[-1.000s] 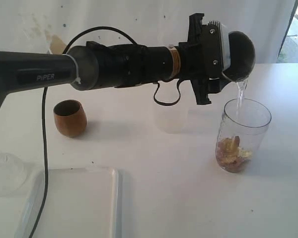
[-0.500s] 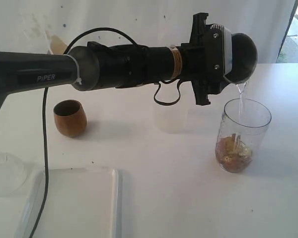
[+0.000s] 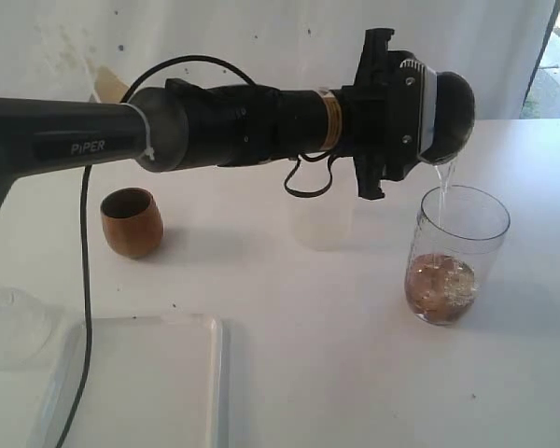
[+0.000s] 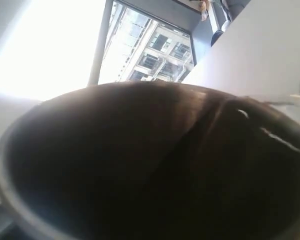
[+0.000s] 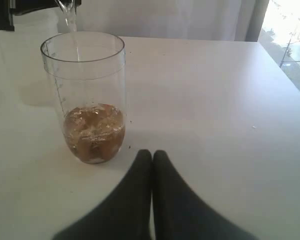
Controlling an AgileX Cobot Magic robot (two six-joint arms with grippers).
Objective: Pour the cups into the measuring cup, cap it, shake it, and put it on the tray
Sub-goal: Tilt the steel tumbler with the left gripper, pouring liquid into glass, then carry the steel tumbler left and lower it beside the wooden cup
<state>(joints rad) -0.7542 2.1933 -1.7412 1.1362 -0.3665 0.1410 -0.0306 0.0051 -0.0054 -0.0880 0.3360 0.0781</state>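
Pouring from tilted steel tumbler (image 3: 455,109) into measuring cup (image 3: 459,245).

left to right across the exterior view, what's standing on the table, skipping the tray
clear domed lid → brown wooden cup → frosted beaker → measuring cup

The worktop (image 3: 355,373) is viewed from its near side, slightly above, toward the far white backdrop (image 3: 261,28). The left wrist view is filled at close range by the steel tumbler (image 4: 140,165). The measuring cup (image 3: 457,252) is shared by the exterior and the low, close right wrist views.
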